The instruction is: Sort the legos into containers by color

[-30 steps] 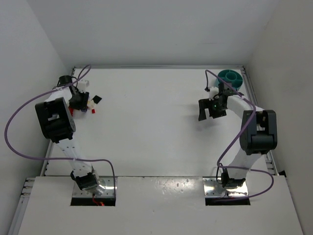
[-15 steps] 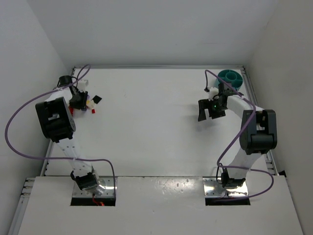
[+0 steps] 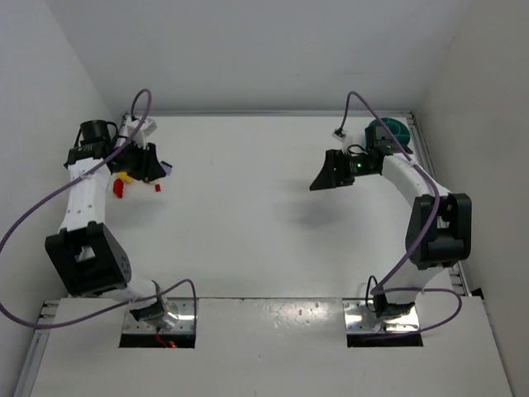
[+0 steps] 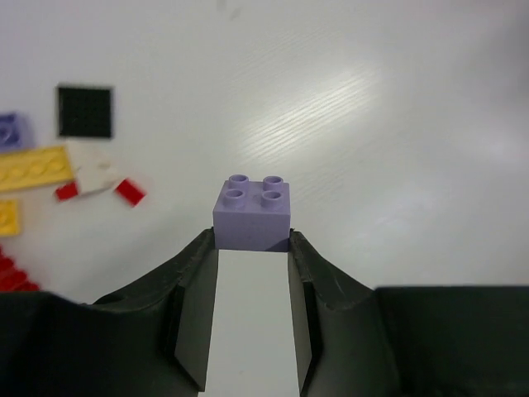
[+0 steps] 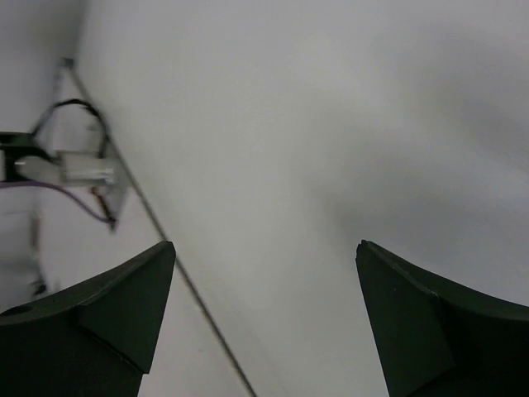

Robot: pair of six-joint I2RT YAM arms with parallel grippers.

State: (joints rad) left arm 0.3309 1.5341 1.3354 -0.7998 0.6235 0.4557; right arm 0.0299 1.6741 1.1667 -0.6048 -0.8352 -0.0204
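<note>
- The left end effector [image 4: 252, 243] is gripping a lilac two-by-two plastic brick [image 4: 252, 213]. Its black fingers [image 4: 194, 289] are pressing on two opposite sides of the brick, and the studs are facing up.
- The brick is sitting right at the fingertips, sticking out past them, with the white counter [image 3: 248, 215] showing behind it.
- This arm is reaching over the left part of the counter, close to the left edge and toward the far left corner.
- Loose bricks are lying on the counter just beside the held brick, on the side nearer the left edge. They are a black square plate [image 4: 84, 112], a long yellow plate [image 4: 33, 168], a white piece [image 4: 95, 168] and small red pieces [image 4: 130, 192].
- A second lilac piece [image 4: 11, 129] is showing at the border of the wrist view, partly cut off.
- None of these loose pieces is touching the end effector.
- The right end effector [image 5: 264, 244] is standing wide open, with nothing between its fingers.
- It is hanging over the right half of the counter, toward the far edge.
- The round teal plastic tub [image 3: 376, 128] is standing in the far right corner of the counter, near the right end effector but apart from it, and partly covered by the right arm.
- The tub is well apart from the held lilac brick, across the width of the counter.
- Whether anything is lying in the tub's compartments is too small to tell.
</note>
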